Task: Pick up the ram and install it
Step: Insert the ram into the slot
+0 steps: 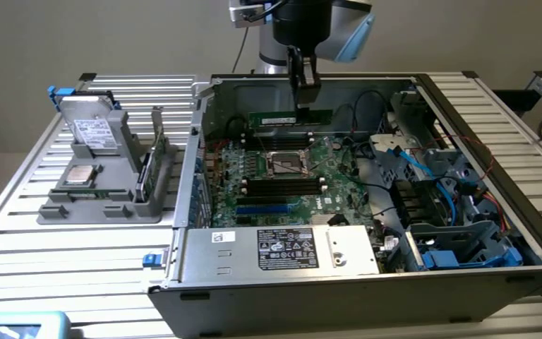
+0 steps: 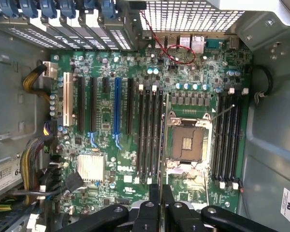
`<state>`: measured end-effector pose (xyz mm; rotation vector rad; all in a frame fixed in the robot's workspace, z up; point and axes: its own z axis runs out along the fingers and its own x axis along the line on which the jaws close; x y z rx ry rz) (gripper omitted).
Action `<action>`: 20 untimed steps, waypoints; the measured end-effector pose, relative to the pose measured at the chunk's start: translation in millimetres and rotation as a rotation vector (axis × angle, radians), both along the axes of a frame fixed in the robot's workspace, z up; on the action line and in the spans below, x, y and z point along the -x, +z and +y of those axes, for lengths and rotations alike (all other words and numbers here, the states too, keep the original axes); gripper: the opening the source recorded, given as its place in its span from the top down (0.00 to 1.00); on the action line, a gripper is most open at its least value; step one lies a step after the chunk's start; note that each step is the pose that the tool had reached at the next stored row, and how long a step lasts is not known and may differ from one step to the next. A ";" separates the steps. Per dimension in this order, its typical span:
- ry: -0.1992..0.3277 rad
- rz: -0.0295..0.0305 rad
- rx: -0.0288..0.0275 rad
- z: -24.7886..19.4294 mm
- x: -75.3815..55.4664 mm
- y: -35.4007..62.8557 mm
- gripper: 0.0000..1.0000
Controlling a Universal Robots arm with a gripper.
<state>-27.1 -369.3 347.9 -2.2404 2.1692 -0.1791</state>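
Exterior view: gripper pinches long green pale-labelled ram.

Note green ram with pale label, black gripper. Your motherboard green; slots mostly black, plus one blue slot, one white slot. Silver finned heatsink. Silver ribbed table, grey tray.

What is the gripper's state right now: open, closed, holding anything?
Gripper: closed, holding the ram above the motherboard.
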 end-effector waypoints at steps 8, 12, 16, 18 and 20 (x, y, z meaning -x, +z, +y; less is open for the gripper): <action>0.000 0.0002 0.0264 0.0 0.0 -8.7 0.86; 0.000 0.0003 0.0268 0.0 0.6 -16.1 0.86; 0.000 0.0043 0.0276 0.0 1.5 -22.9 0.86; 0.000 0.0124 0.0278 -0.1 2.0 -25.3 0.86; 0.000 0.0153 0.0279 -0.9 2.1 -28.2 0.86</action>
